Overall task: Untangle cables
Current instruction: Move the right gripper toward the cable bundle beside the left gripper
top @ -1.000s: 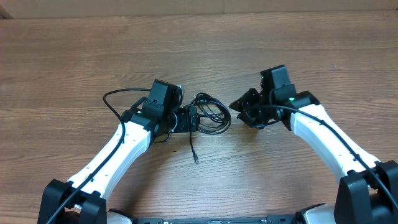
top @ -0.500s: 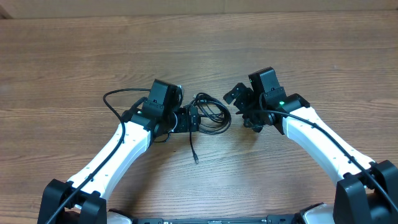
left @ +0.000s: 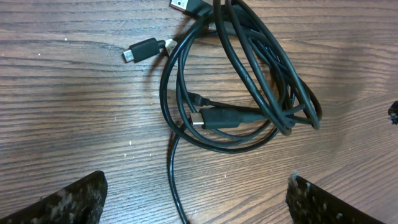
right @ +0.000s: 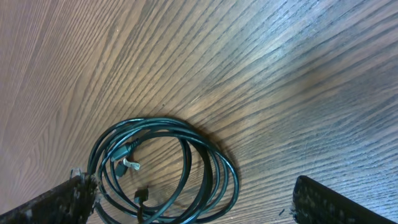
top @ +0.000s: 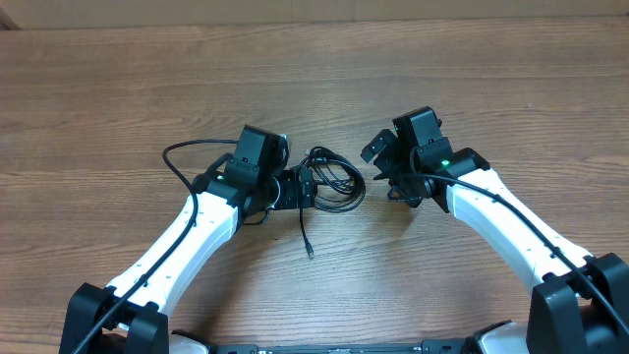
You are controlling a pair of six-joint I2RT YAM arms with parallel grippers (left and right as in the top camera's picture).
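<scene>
The cables (top: 332, 181) lay as one tangled bundle of thin black cords on the wooden worktop (top: 314, 69), near the centre of the overhead view, between the two arms. One loose strand (top: 306, 231) ran from the bundle toward the lower edge of the frame and ended in a small plug.

The left fingers (top: 305, 187) sat at the bundle's left edge. In the left wrist view they (left: 68, 200) stood spread wide in the lower corners, grasping nothing. The coil (left: 249, 93) filled the upper middle of that frame, with the loose strand passing down between the fingers along the wood. A small plug (left: 140, 51) pointed toward the upper left.

The right fingers (top: 373, 150) were just right of the bundle and apart from it. They were also released and wide apart, one (right: 339, 202) in each lower corner of the right wrist view, with the looped cords (right: 163, 168) lying flat at lower left
</scene>
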